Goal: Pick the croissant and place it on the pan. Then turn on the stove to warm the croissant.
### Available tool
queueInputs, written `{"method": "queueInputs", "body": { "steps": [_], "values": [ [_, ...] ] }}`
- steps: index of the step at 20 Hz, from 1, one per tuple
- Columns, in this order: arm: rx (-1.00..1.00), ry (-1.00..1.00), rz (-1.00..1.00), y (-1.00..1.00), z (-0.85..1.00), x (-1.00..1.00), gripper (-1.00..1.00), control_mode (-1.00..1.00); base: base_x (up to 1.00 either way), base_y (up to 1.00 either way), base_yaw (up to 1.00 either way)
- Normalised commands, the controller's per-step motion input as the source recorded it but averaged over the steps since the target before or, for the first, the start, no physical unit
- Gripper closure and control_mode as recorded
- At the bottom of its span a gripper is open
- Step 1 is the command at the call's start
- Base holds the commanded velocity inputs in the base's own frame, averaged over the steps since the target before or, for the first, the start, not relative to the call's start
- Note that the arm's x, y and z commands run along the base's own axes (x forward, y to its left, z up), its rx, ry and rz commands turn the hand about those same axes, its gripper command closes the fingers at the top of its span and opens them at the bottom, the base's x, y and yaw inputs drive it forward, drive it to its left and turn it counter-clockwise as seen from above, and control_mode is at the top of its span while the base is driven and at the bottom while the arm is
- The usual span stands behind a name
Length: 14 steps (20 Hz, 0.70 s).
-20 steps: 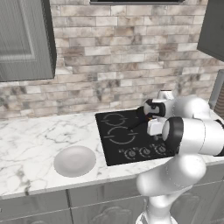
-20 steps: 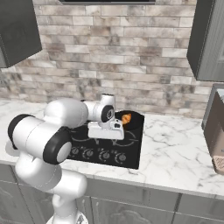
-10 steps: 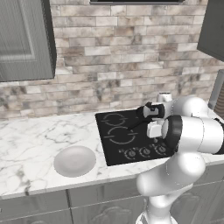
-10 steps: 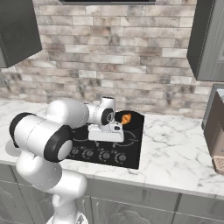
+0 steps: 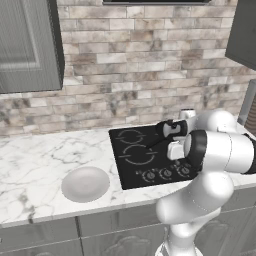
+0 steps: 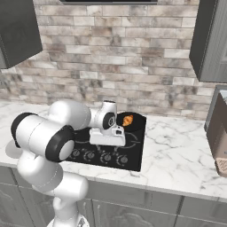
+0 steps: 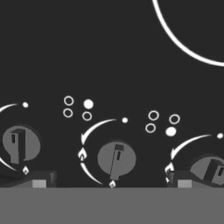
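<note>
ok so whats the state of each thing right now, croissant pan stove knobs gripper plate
croissant: lying in the pan, not held
pan: on the back of the stove, holding the croissant
stove: no glow on the burner rings
middle knob: between the gripper fingertips, untouched
gripper: open, low over the knob row
plate: empty, on the counter left of the stove

No readable words or numbers; flame symbols and burner-dot markings beside the stove (image 7: 109,57) knobs (image 7: 114,158).

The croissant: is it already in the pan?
Yes. In the right base view, the croissant lies inside the pan on the stove.
</note>
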Motion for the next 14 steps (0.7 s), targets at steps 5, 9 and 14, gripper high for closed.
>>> {"method": "queueInputs", "body": {
  "steps": [5, 9, 14],
  "values": [
    [0.00, 0.00, 0.00, 0.00, -0.09, 0.00, -1.00, -1.00, 0.00, 0.00, 0.00],
    [0.00, 0.00, 0.00, 0.00, -0.06, -0.06, -1.00, -1.00, 0.00, 0.00, 0.00],
    [0.00, 0.00, 0.00, 0.00, -0.02, -0.13, -1.00, -1.00, 0.00, 0.00, 0.00]
  ]
}}
